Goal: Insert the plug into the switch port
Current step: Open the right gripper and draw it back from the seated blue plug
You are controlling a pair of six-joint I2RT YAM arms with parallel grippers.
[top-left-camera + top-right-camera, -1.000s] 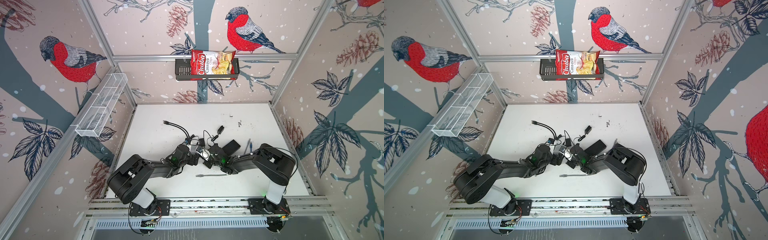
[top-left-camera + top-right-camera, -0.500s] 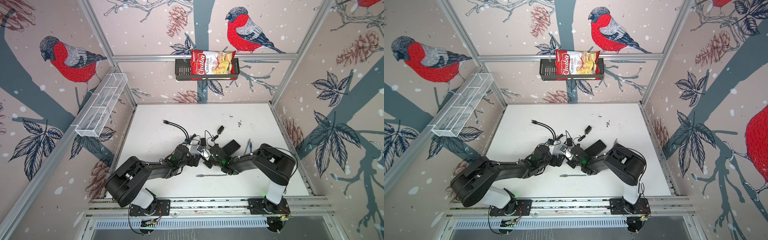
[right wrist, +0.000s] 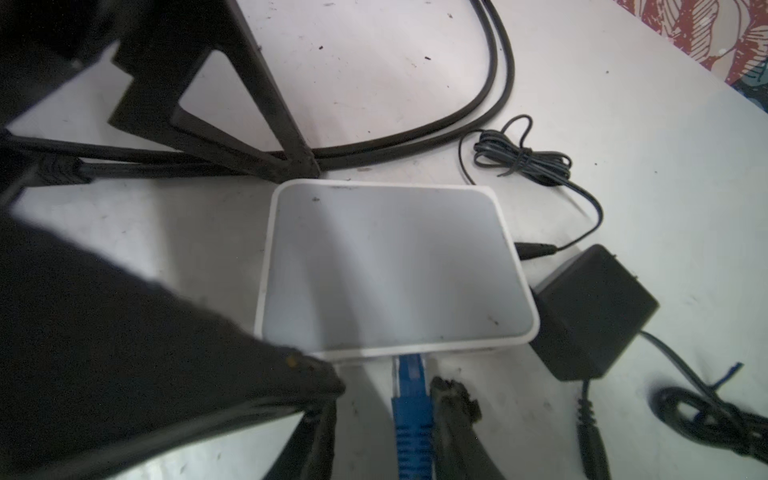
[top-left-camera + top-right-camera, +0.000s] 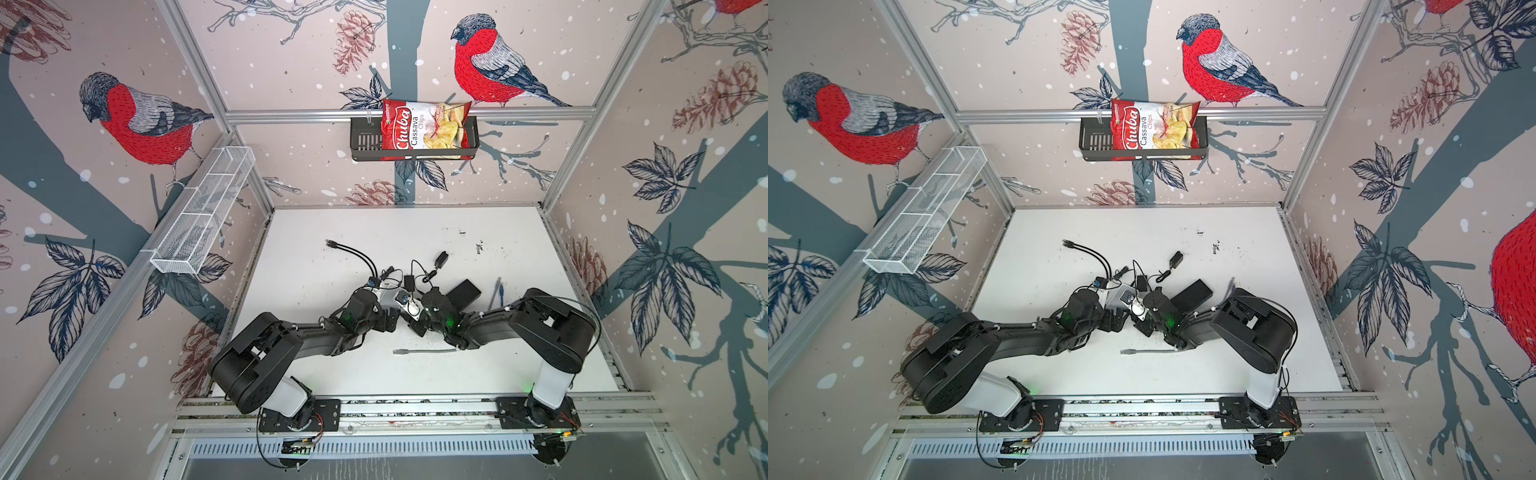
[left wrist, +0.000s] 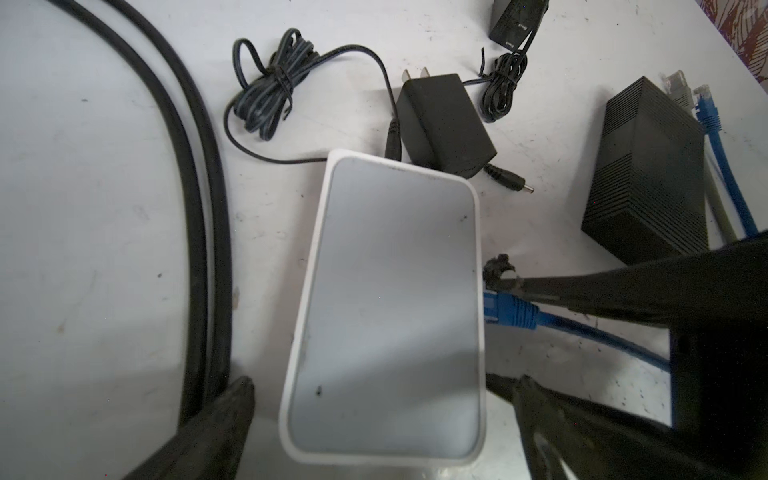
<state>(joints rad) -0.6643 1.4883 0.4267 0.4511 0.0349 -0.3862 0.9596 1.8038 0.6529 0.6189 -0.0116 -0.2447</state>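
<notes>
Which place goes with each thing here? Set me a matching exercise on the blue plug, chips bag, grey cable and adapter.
Things:
1. blue plug
2. chips bag
3. grey cable
4. adapter

Places:
A. in the black basket on the back wall
B. loose on the table, on the arm bases' side of the pincers
C. at the port side of the switch
D. lying by a corner of the switch

Pairs: 1-C, 2-A, 3-B, 4-D
</notes>
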